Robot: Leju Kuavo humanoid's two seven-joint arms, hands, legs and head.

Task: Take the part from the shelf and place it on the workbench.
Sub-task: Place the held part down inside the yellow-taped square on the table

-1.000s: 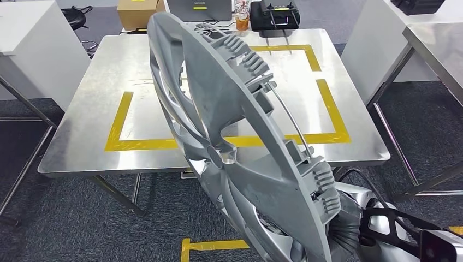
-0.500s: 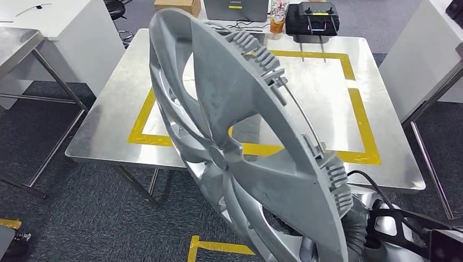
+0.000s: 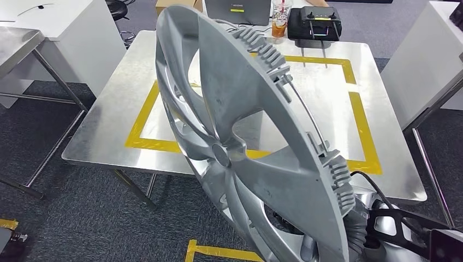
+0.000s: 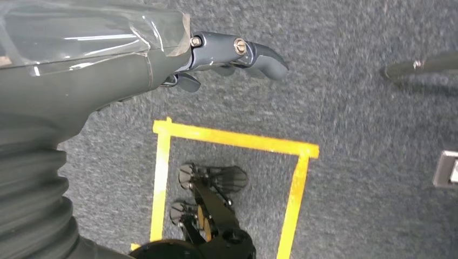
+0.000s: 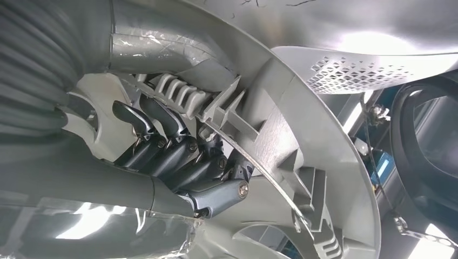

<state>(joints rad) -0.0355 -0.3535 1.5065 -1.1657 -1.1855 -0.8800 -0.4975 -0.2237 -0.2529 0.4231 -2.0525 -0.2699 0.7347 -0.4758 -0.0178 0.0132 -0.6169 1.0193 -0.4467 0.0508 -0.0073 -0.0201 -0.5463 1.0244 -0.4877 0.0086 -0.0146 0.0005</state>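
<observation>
Large round silver-grey plastic wheel cover [image 3: 245,147] held up on edge, tilted, in front of the head camera, above the near edge of the square stainless-steel workbench [image 3: 109,131]; its smooth front side faces the camera and it is not resting on the bench. Right hand [image 5: 178,156] grasps it: dark fingers [image 5: 162,127] curled over the rim beside the moulded clips, thumb on the other side. Left hand [image 4: 227,56] hangs over grey carpet [image 4: 351,108] with nothing in it; fingers bent inward, not fully clenched.

Containers: clear plastic cup with an orange drink [image 3: 279,22] stands at the far edge of the bench; liquid fills the lower part. Brown cardboard box [image 3: 177,5] behind the far edge, contents not visible.

Surroundings: yellow tape square [image 3: 360,114] marked on the bench top, partly hidden by the cover. Black handheld controller with two antennas [image 3: 314,22] beside the cup. Grey device [image 3: 237,8] between box and cup. White tables [image 3: 60,33] to either side. Yellow tape outline [image 4: 232,140] on the floor below the left hand.
</observation>
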